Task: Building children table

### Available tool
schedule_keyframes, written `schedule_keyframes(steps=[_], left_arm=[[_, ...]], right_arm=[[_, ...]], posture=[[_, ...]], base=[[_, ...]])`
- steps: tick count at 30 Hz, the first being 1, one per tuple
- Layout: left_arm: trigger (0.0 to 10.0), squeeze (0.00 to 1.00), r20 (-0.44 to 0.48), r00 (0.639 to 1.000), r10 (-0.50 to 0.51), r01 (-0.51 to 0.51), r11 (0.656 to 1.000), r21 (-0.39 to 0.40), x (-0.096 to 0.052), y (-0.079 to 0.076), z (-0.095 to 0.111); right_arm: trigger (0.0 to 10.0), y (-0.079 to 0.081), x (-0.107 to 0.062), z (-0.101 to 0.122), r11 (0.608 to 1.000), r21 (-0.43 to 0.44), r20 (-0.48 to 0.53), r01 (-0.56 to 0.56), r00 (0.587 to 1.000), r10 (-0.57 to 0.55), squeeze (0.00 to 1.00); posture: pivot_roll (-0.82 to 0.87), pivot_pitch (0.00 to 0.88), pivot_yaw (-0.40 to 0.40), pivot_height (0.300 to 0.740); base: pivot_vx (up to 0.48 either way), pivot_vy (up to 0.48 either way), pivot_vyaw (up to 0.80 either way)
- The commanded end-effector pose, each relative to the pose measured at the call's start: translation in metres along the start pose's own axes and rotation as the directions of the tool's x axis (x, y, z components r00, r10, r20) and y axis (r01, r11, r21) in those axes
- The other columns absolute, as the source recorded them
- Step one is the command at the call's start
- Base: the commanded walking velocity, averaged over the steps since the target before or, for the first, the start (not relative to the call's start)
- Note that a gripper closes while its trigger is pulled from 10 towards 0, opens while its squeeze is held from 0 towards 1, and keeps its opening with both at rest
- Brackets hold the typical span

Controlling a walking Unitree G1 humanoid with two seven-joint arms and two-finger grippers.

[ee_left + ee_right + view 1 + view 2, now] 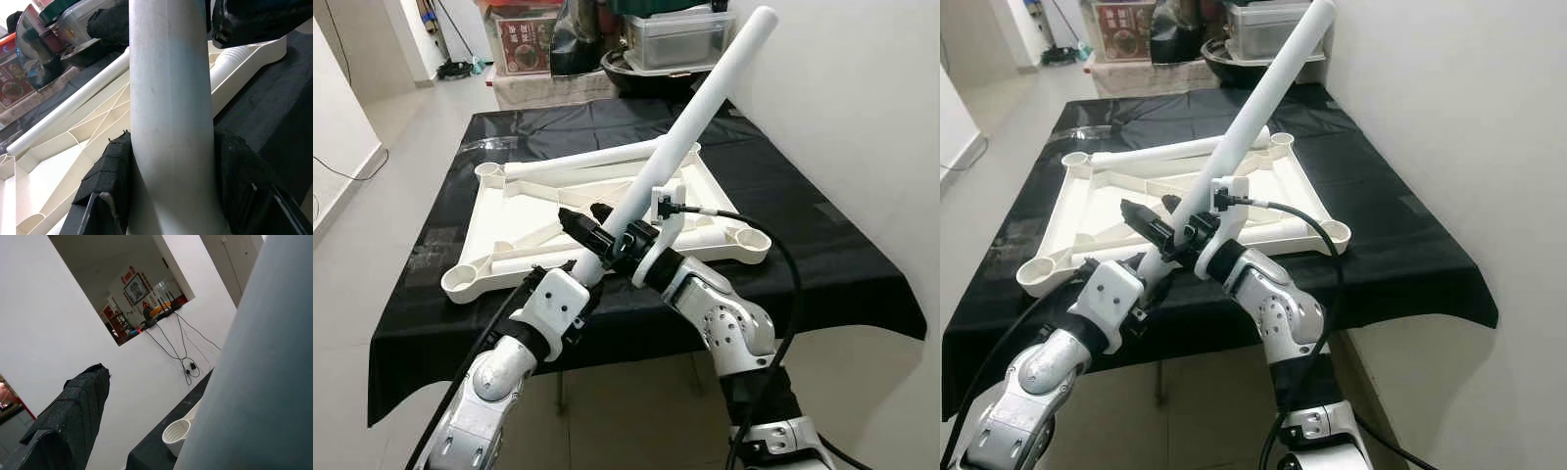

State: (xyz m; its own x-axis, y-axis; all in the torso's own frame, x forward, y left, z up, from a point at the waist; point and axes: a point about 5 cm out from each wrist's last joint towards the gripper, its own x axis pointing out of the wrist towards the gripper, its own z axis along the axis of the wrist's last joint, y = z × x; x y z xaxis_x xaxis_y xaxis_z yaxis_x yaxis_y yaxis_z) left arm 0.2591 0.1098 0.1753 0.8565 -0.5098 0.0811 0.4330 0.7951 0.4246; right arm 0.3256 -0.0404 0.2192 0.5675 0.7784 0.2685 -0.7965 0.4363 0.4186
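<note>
Above tabletop (509, 220): both claws clamp tilted leg (690, 117).

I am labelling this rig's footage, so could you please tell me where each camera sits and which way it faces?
Left eye view: on the head, looking down at the upturned tabletop; both arms show.
Right eye view: the same scene; left gripper and right gripper clamp the white leg.
Left wrist view: along its padded fingers, up the leg.
Right wrist view: along one finger, toward the wall.
All four share the leg.
</note>
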Motion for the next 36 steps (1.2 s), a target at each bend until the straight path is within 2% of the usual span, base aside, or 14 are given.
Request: schedule_keyframes(steps=[1, 2, 12, 13, 25, 36], left_arm=[[10.0, 0.0, 0.024, 0.997, -0.067, 0.066, 0.998, 0.022, 0.0003, -0.0106, 0.0045], [10.0, 0.0, 0.026, 0.997, -0.067, 0.066, 0.998, 0.025, 0.0009, -0.0103, 0.0048], [10.0, 0.0, 0.026, 0.997, -0.066, 0.066, 0.997, 0.026, 0.0011, -0.0102, 0.0049], [10.0, 0.0, 0.027, 0.998, -0.064, 0.063, 0.998, 0.025, 0.0013, -0.0097, 0.005], [10.0, 0.0, 0.015, 0.999, -0.047, 0.046, 0.999, 0.022, 0.0008, -0.0068, 0.0023], [10.0, 0.0, 0.009, 0.999, -0.04, 0.04, 0.998, -0.049, 0.0026, -0.0079, 0.0025]], right_arm=[[10.0, 0.0043, 0.0034, -0.0048, 0.999, 0.033, -0.02, -0.036, 0.999, 0.037, 0.0], [4.9, 0.0053, 0.0032, -0.0057, 0.998, 0.035, -0.023, -0.044, 0.999, 0.045, 0.0], [4.9, 0.0057, 0.0032, -0.0059, 0.998, 0.038, -0.023, -0.048, 0.999, 0.049, 0.0], [0.0, 0.0062, 0.0031, -0.0061, 0.998, 0.042, -0.022, -0.05, 0.998, 0.051, 0.0], [0.0, 0.0064, 0.0038, -0.0045, 0.998, 0.041, -0.002, -0.041, 0.999, 0.041, 0.0], [0.0, 0.0063, 0.0067, -0.0031, 0.999, 0.028, 0.013, -0.03, 0.999, 0.03, 0.0]], posture=[[-0.02, 0.067, 0.008, 0.74], [-0.02, 0.067, 0.008, 0.74], [-0.02, 0.067, 0.008, 0.74], [-0.02, 0.067, 0.008, 0.74], [-0.03, 0.05, 0.013, 0.74], [-0.03, 0.034, 0.011, 0.74]], base=[[0.0, 0.0, 0.0], [0.0, 0.0, 0.0], [0.0, 0.0, 0.0], [0.0, 0.0, 0.0], [0.0, 0.0, 0.0], [0.0, 0.0, 0.0]])
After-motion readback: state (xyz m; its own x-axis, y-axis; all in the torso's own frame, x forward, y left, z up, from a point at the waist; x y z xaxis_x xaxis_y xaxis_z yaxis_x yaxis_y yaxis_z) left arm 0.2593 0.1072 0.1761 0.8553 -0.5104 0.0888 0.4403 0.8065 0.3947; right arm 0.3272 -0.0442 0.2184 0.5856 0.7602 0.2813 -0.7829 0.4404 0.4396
